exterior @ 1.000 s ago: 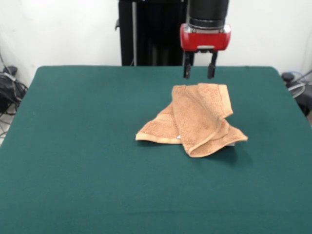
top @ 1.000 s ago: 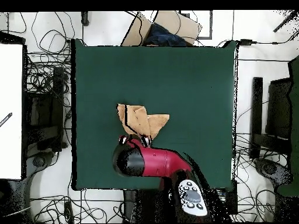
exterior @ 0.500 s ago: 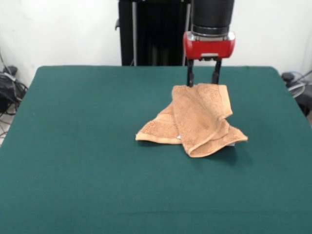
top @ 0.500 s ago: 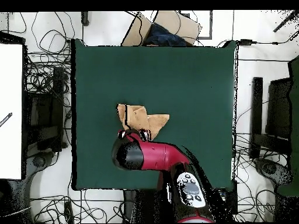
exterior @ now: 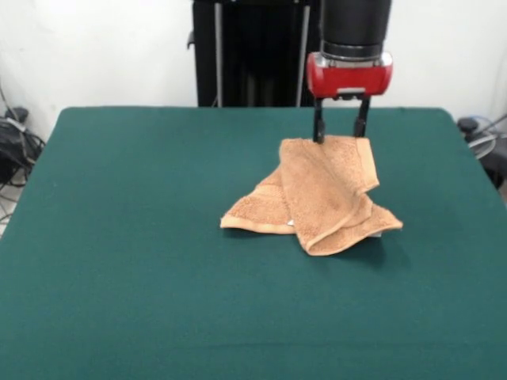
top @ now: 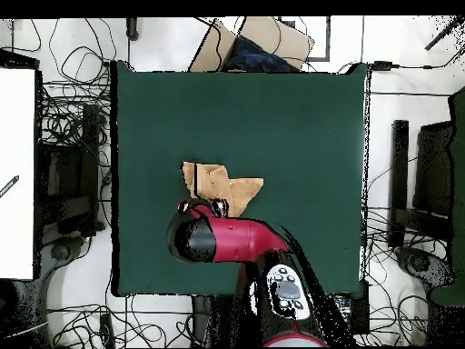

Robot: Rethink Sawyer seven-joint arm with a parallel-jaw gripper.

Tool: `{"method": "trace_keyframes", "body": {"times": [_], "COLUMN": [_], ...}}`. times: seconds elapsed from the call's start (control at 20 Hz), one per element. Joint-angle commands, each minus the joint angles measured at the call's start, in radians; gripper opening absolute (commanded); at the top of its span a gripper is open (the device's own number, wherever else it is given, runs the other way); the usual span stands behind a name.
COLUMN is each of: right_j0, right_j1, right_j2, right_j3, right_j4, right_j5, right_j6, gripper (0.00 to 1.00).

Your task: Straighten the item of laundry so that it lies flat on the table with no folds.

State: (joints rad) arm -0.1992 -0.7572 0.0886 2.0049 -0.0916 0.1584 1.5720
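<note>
A plain white wall stands behind; tangled cables lie on parts of the pale floor.

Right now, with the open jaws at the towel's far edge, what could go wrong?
1. The gripper sits at the far edge of the towel; closing there may catch only the rim, which could slip out.
2. The towel lies folded in layers; the jaws might pinch several layers, so a pull drags the bundle across the table instead of opening it.
</note>
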Motion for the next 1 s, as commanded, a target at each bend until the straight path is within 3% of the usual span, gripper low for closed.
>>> {"method": "trace_keyframes", "body": {"times": [0.05,0.3,1.0], "right_j0": [0.044,0.025,0.024], "right_j1": [0.033,0.055,0.255], "right_j2": [0.043,0.044,0.058], "right_j3": [-0.099,-0.167,-0.574], "right_j4": [0.019,0.021,0.034], "right_j5": [0.119,0.177,0.403], "right_j6": [0.115,0.091,0.065], "gripper": [1.0,1.0,1.0]}}
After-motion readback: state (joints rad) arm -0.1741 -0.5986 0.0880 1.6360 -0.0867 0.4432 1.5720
